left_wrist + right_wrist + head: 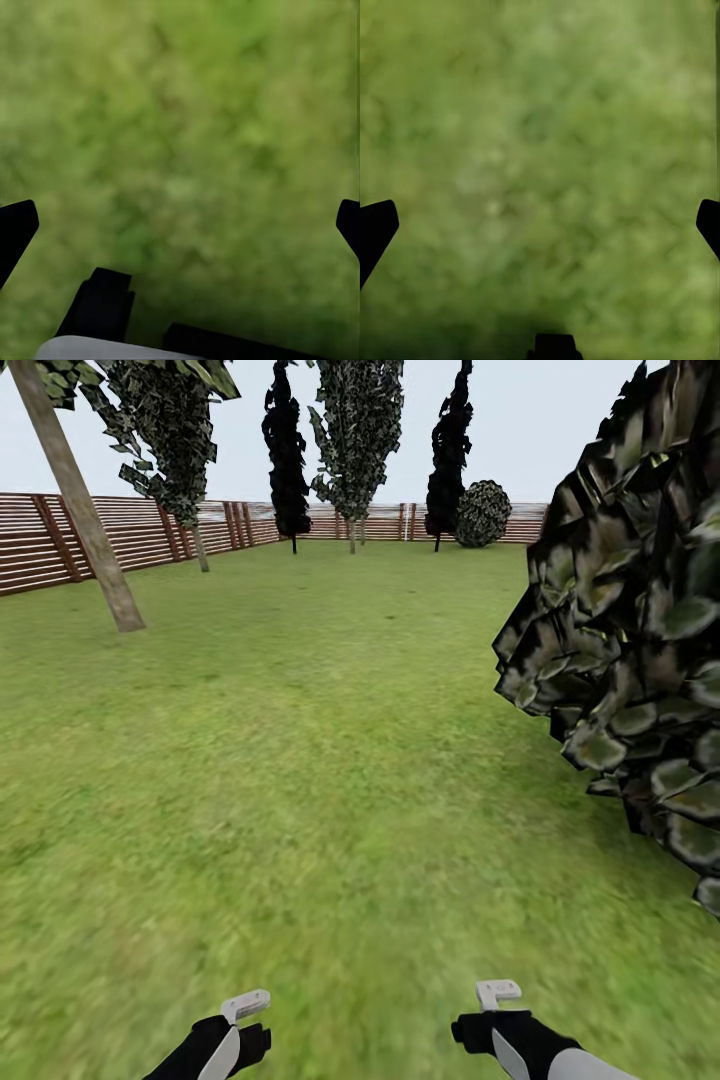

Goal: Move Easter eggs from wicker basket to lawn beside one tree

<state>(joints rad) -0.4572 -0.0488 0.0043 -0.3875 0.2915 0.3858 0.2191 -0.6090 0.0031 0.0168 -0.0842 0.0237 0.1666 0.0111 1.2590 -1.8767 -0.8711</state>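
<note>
1. Nearest the camera, the left gripper [243, 1010] and the right gripper [497, 994] hang low at the front of the robot. In both wrist views the dark fingertips sit at the far edges with only grass between them, so both look spread wide and hold nothing.
2. The lawn [300, 780] runs flat and bare from the grippers outward. No basket or egg lies on the stretch in sight, so the step in hand looks like driving and searching, not picking.
3. To the right of the grippers and a little ahead, a large dark leafy bush [630, 650] crowds the path. Steering wide of it seems wise, since it hides whatever ground lies behind it.
4. Farther out, left of the bush, a leaning grey-brown trunk [85, 520] stands on the grass near the fence [90, 535]. It would serve as a landmark, so it is worth noting now.
5. Beyond that trunk, leafy trees, narrow dark cypresses [286, 455] and a round shrub [483, 513] line the far fence.
6. Turning the base slowly should keep the view sharp enough to spot the basket.
</note>
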